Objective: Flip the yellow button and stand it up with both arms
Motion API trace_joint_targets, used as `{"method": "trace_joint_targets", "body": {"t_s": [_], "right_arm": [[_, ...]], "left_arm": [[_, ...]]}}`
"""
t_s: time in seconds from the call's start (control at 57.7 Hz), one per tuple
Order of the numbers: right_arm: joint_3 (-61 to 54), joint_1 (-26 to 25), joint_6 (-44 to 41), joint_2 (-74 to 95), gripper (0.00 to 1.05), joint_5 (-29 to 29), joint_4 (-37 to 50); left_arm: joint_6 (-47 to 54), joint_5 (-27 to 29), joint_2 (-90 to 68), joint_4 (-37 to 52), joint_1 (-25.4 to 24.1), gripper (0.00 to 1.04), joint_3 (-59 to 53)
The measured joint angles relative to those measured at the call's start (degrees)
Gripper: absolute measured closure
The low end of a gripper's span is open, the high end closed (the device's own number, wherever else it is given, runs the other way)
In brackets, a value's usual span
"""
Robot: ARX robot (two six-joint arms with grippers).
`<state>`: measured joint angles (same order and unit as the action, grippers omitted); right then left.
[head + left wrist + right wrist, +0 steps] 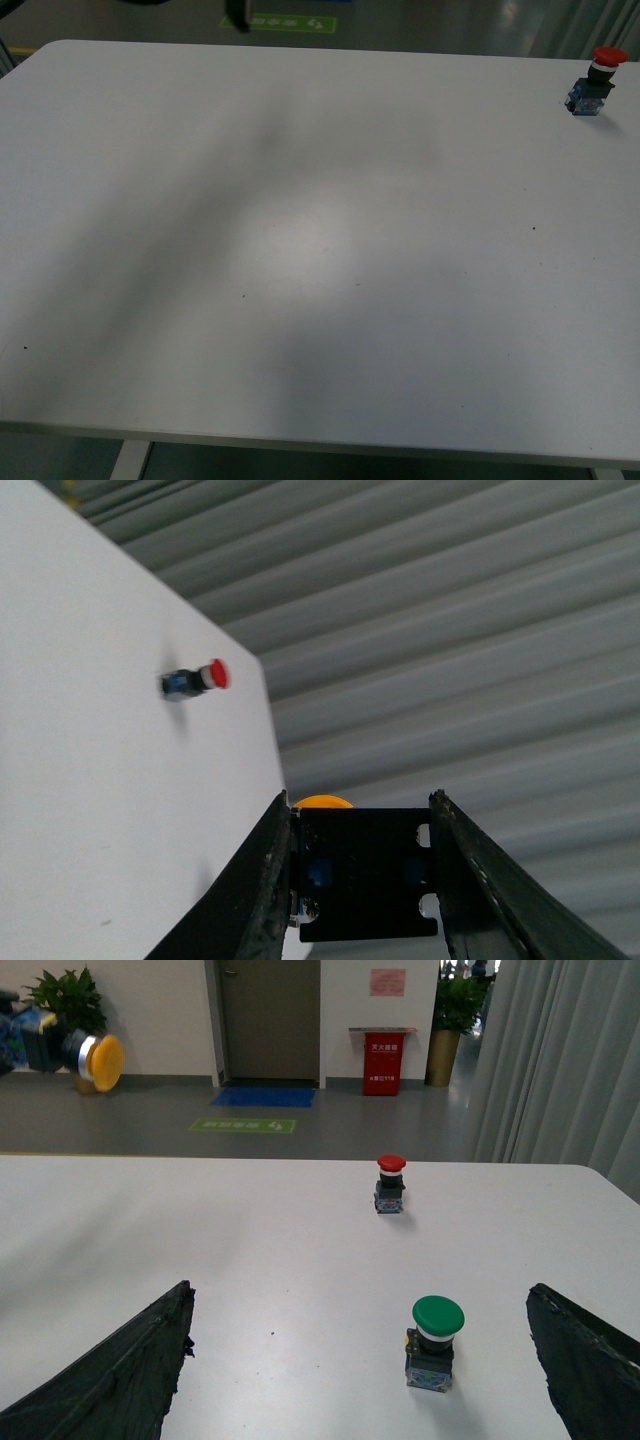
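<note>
- The yellow button [362, 865] is not on the table [300, 250]. It is up in the air, gripped by the left gripper [361, 815].
- The left gripper's two dark fingers [262, 880] press on the flat sides of the button's boxy black and blue block. The yellow cap pokes out past the fingertips.
- From the right wrist view, the yellow button [75, 1055] hangs high above the table, out beyond its far edge. It is on its side, with the cap pointing sideways, not up.
- The right gripper [360, 1305] is spread wide apart and has nothing in it. It is low over the table and faces the far edge.
- A red button [596, 82] stands near the far right corner of the table. A green button [436, 1342] stands closer to the right gripper. Both have their caps up. These are not the ones to move.
- The yellow button looks small, hard and light. It should not bend or squash.
- The round cap looks smooth, so I think fingers could slip off it. The boxy block has flat sides, and that looks like the best place to grab.
- I think the right gripper should take the button by a free part of the block, or by the black collar under the cap. Then the left one can let go.
- The cap is wider than the block, so the button may tip. It should go down flat on the block's bottom, with the cap up.
</note>
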<state>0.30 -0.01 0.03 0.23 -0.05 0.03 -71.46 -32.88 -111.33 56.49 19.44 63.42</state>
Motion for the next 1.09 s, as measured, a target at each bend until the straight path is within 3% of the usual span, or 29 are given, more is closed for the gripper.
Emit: {"method": "trace_joint_targets", "body": {"t_s": [0.173,0.416,1.092], "right_arm": [[0.0,0.0,0.0,0.0,0.07,0.0,0.0],[0.0,0.0,-0.02,0.0,0.07,0.0,0.0],[0.0,0.0,-0.02,0.0,0.07,0.0,0.0]], "left_arm": [[-9.46,1.38,-0.96,10.86,5.09,0.71,1.44],[-19.15,4.07,-2.38,22.84,6.36,0.71,2.03],[-23.23,4.24,-3.63,19.58,6.4,0.72,1.99]]}}
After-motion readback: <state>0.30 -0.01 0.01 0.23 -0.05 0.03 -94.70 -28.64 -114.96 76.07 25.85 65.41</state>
